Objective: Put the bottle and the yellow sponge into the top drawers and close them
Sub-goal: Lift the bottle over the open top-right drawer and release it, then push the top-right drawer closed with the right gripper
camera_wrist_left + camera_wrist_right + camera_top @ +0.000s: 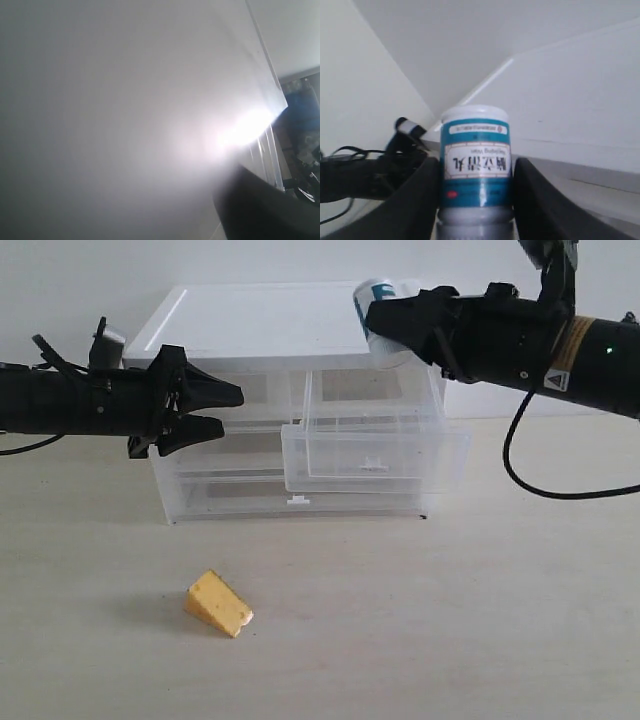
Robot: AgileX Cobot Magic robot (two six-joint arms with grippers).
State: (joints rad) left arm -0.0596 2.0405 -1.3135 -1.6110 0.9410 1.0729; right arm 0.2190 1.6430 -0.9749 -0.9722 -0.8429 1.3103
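The bottle (pixel 377 292) was clamped in the right gripper (pixel 385 325), its jaws closed on the teal-and-white label. The right arm reached in level from the worktop's (pixel 470 620) right edge and held the bottle on its side, base outward, above the right part of the cabinet's (pixel 250 325) white top at the far edge. In the right wrist view the bottle (pixel 476 160) sat between the dark fingers (pixel 415 200), label upside down.

Below it the right top drawer (pixel 375 455) stood pulled out and empty. The left arm lay level from the left edge. The left gripper (pixel 232 408), jaws parted and empty, was at the left top drawer (pixel 262 390).

The sponge (pixel 218 603), an orange-yellow wedge, lay toward the near edge, left of middle, with bare worktop all around.
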